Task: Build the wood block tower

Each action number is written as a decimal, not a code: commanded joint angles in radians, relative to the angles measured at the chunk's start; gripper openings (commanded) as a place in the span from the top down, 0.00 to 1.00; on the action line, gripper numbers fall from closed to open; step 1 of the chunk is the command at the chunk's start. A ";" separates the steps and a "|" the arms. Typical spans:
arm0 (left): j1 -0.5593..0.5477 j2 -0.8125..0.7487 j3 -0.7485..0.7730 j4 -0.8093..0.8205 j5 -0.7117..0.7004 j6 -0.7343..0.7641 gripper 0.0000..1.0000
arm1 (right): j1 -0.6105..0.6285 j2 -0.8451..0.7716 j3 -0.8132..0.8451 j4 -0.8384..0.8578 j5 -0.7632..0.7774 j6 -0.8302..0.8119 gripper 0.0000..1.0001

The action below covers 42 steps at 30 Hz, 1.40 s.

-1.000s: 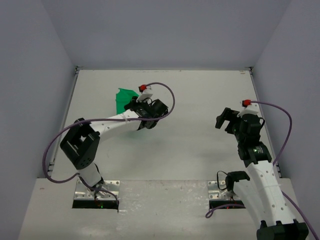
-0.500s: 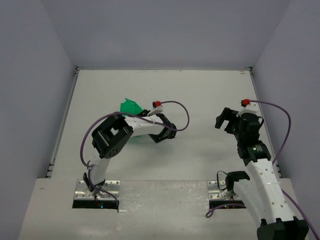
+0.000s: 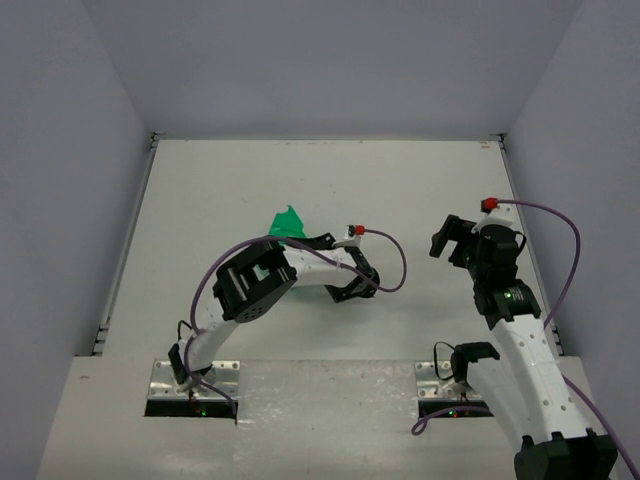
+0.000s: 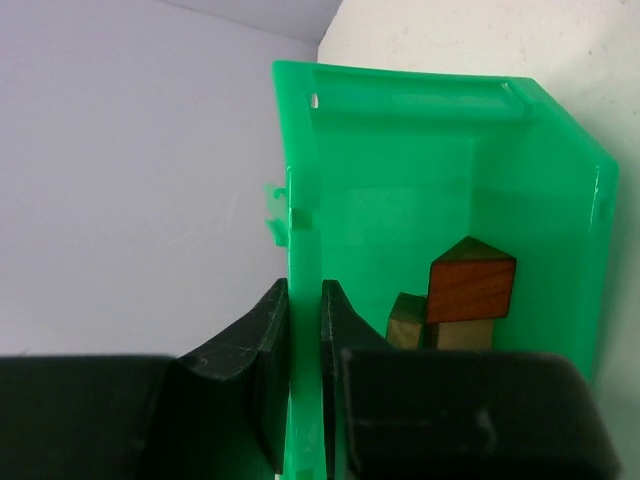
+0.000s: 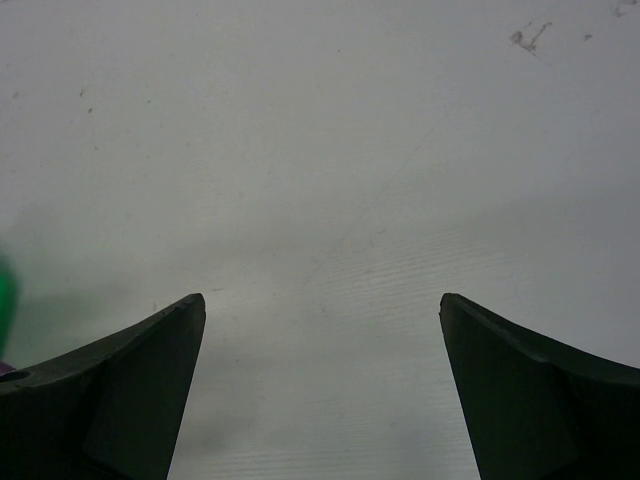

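While the left arm doubles back at its elbow, reaching toward the middle, the left tool (image 4: 304,330) pinches one wall of the bin (image 4: 400,170), blocks (image 4: 470,290) lying inside; the right arm stands raised, right tool (image 5: 320,300) spread wide above the desk (image 5: 320,150).

A flat, matte white tabletop (image 3: 400,190) forms the floor of a three-sided enclosure, seen from above. A plain, pale lavender-grey back wall (image 3: 330,60) rises from its far edge, with a matching left side wall (image 3: 60,200) and right side wall (image 3: 590,120) closing in on either flank. A thin dark seam (image 3: 325,137) runs where the back wall meets the surface. Along the near edge lies a lighter, mottled grey board (image 3: 330,420). The light is soft and even, casting only faint shadows. Up close, the surface shows fine hairline scratches and a small dark scuff mark (image 5: 527,38).
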 commanded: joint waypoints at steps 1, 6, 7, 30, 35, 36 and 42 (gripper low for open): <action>0.000 0.011 0.042 -0.017 -0.212 0.217 1.00 | -0.004 -0.006 0.023 0.032 0.005 -0.014 0.01; 0.008 0.015 0.056 -0.017 -0.210 0.343 1.00 | -0.004 -0.002 0.030 0.021 0.001 -0.014 0.01; 0.009 0.015 0.066 -0.016 -0.210 0.377 1.00 | -0.004 -0.004 0.030 0.021 -0.001 -0.014 0.01; -0.058 -0.078 0.007 0.015 -0.198 0.509 1.00 | -0.004 0.026 0.037 0.027 -0.068 -0.004 0.01; -0.064 -0.111 0.003 0.037 -0.145 0.555 1.00 | -0.004 0.021 0.037 0.026 -0.082 -0.002 0.01; -0.064 -0.117 -0.003 0.051 -0.128 0.581 1.00 | -0.002 0.018 0.037 0.024 -0.085 -0.002 0.01; -0.075 -0.174 -0.039 0.250 0.044 0.880 1.00 | -0.004 -0.003 0.033 0.019 -0.087 -0.006 0.01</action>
